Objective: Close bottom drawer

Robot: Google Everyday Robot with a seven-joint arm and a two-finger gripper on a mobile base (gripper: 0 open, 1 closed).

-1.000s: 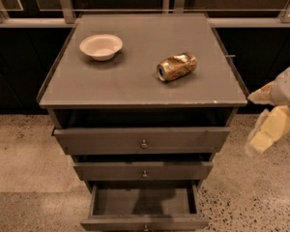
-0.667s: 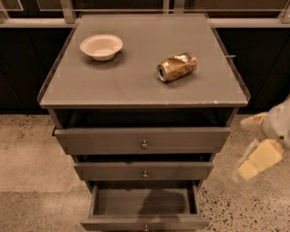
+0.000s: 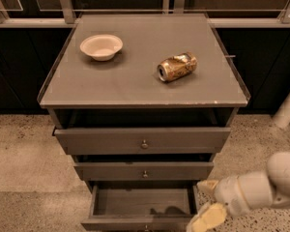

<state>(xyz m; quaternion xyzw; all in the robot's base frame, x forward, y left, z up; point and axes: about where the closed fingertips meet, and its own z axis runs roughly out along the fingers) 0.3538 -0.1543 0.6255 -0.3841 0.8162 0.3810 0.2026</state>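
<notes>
So the bottom drawer is the lowest of the three in the dark grey cabinet, and it's pulled well out, far more than the middle drawer or the top drawer above it. You can look straight down into the box, and there's nothing in it apart from a shadow. Its front panel sits right at the lower edge of the view, slim, with a tiny round knob just showing at the centre. It looks like stiff wood and probably fairly light since it's empty, so it should slide in with a plain push and no need to grab anything. The best spot is likely the flat front near the knob, because shoving one corner could twist it in its runners and make it stick. The gripper is down by the drawer's front right corner with its two cream fingers spread apart and nothing held between them; whether it's touching the wood can't be made out. A bowl and a crushed can sit on top, well out of the way
</notes>
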